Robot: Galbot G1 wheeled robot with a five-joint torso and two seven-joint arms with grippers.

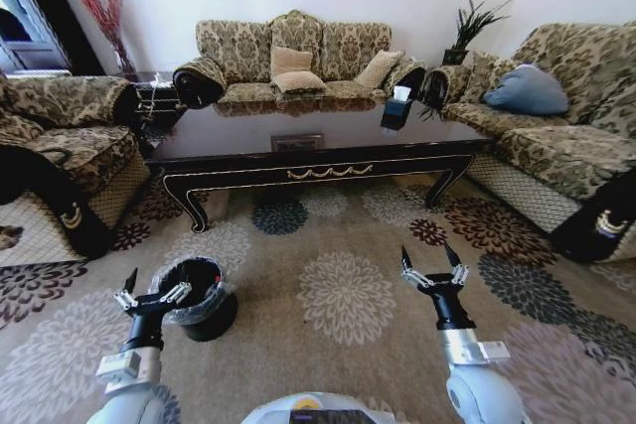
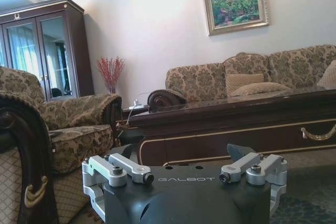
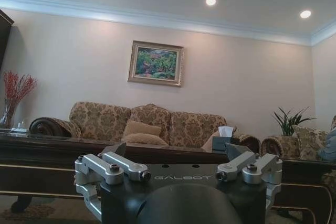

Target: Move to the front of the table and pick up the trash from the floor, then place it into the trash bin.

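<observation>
The table [image 1: 328,158] is a long dark glossy one with gold trim, standing across the rug ahead of me. On the rug at my near left sits the trash bin [image 1: 206,303], black with a clear liner over its rim. My left gripper [image 1: 154,287] hangs open beside the bin's left rim, nothing between its fingers. My right gripper [image 1: 429,259] is open and empty over the rug at the near right. Both wrist views look level at the table [image 2: 236,124] [image 3: 42,153] past each open gripper [image 2: 182,153] [image 3: 176,150]. The trash is out of view.
Patterned sofas [image 1: 293,57] ring the table on the left, back and right. A blue tissue box [image 1: 397,108] stands on the table's right end. A dark cabinet [image 2: 47,51] and a red-twig vase [image 1: 104,17] are at the far left. Flowered rug [image 1: 343,295] lies between me and the table.
</observation>
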